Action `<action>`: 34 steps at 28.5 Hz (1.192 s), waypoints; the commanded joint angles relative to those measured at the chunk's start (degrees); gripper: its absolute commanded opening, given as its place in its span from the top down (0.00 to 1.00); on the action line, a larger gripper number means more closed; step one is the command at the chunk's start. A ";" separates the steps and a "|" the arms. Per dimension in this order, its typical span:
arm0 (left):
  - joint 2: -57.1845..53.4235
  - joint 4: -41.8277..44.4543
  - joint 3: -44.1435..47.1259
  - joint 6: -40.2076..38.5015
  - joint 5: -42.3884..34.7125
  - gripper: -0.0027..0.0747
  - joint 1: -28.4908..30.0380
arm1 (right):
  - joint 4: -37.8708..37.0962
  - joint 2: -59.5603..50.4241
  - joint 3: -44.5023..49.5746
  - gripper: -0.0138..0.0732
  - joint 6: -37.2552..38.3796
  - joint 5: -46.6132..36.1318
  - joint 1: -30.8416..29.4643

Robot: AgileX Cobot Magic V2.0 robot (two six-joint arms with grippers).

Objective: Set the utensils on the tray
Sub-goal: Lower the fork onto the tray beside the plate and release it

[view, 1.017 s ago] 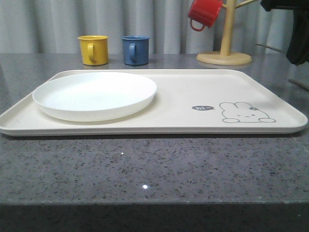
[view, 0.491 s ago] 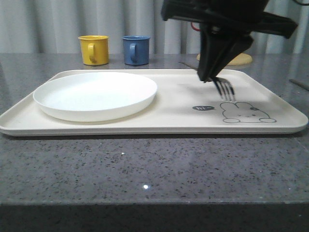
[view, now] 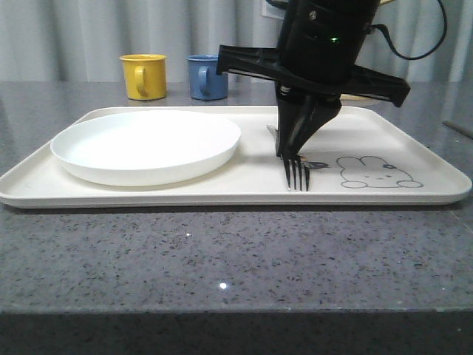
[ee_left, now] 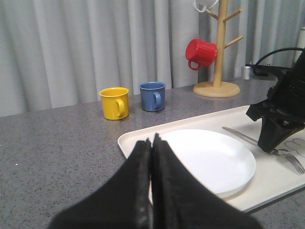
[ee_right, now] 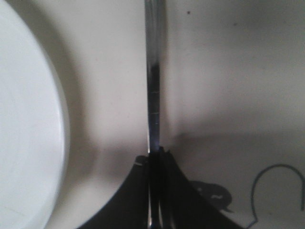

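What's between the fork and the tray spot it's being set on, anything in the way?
Nothing visible. The right gripper holds the fork over bare tray between the white plate and rabbit drawing.

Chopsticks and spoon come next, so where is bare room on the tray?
On the tray, the free patch is the far right strip behind the rabbit drawing. The middle is crowded: the right gripper holds the fork between plate and rabbit.
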 commanded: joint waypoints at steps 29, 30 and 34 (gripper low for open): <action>0.60 -0.74 -1.44 -0.72 -4.95 0.99 0.08 | -1.93 -16.57 2.50 0.48 -22.56 9.58 -21.11; 0.60 -0.74 -1.44 -0.72 -4.95 0.99 0.08 | -1.93 -17.03 3.77 0.48 -24.06 9.47 -23.15; 0.60 -0.74 -1.44 -0.72 -4.95 0.99 0.08 | 0.10 -17.34 6.80 0.48 -30.40 9.21 -30.76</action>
